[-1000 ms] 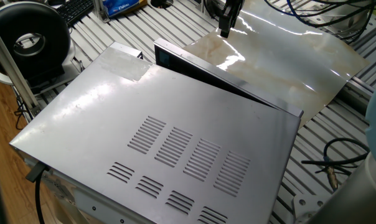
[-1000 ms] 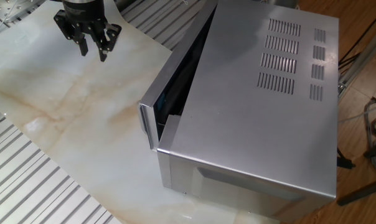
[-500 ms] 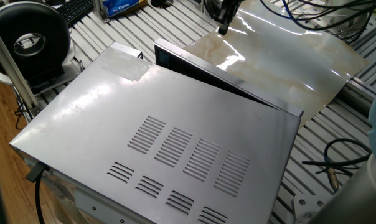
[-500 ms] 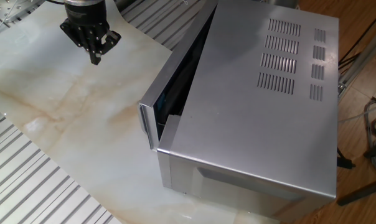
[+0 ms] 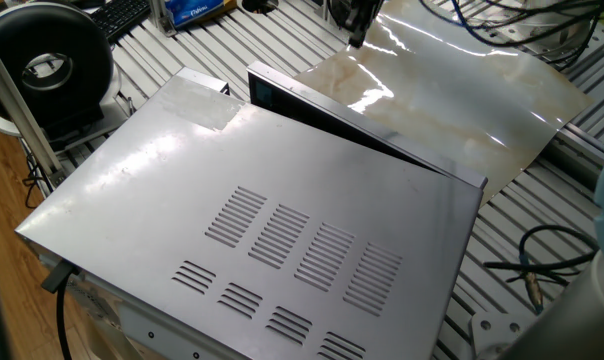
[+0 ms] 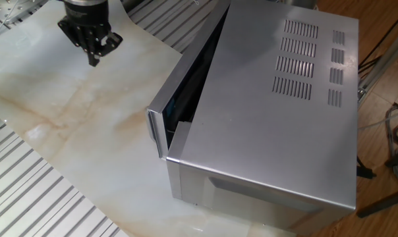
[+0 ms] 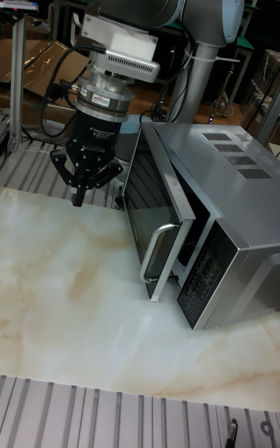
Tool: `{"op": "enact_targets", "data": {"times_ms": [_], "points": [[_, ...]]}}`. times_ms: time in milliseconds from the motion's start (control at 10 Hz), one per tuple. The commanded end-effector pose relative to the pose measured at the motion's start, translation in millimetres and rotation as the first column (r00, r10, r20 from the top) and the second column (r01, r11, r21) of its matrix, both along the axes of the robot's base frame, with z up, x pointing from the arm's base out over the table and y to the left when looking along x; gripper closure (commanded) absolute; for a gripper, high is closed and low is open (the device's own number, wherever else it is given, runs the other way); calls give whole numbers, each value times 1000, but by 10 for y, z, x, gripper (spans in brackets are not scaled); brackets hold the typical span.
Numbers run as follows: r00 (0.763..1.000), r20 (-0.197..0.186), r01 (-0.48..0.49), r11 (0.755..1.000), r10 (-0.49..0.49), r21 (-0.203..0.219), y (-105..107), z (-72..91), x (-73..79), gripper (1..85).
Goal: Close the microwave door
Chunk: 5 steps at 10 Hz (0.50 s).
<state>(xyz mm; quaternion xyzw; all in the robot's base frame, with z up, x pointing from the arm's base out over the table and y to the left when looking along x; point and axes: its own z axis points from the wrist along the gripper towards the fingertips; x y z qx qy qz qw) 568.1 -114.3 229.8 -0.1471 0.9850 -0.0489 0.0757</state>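
Note:
The microwave [image 5: 282, 200] is a large silver box with vent slots on top, also seen in the other fixed view [image 6: 278, 131] and the tall view [image 7: 225, 176]. The microwave door [image 5: 352, 122] stands ajar at a narrow angle, hinged at one end [image 6: 186, 60], and its dark glass and silver handle face the marble sheet [image 7: 152, 215]. My gripper [image 6: 93, 61] hangs above the sheet, well away from the door's free edge, with its fingers shut together on nothing. It shows at the top edge of one fixed view [image 5: 356, 38] and left of the door in the tall view [image 7: 78, 201].
A glossy beige marble sheet [image 6: 74, 125] lies on the slatted aluminium table in front of the microwave. A round black fan [image 5: 47, 65] and a keyboard [image 5: 122, 15] sit beyond the microwave's far corner. Cables [image 5: 542, 260] lie beside it.
The gripper's fingers went from spread to shut a second ago. It has since shifted slightly further from the door. The door has not moved.

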Motion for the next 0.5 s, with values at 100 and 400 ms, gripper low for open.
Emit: {"op": "enact_targets", "data": {"times_ms": [100, 400], "points": [[1000, 15, 17, 1000, -17, -5, -34, 22, 166, 847], [998, 24, 60, 998, -60, 28, 186, -4, 211, 847]]}}
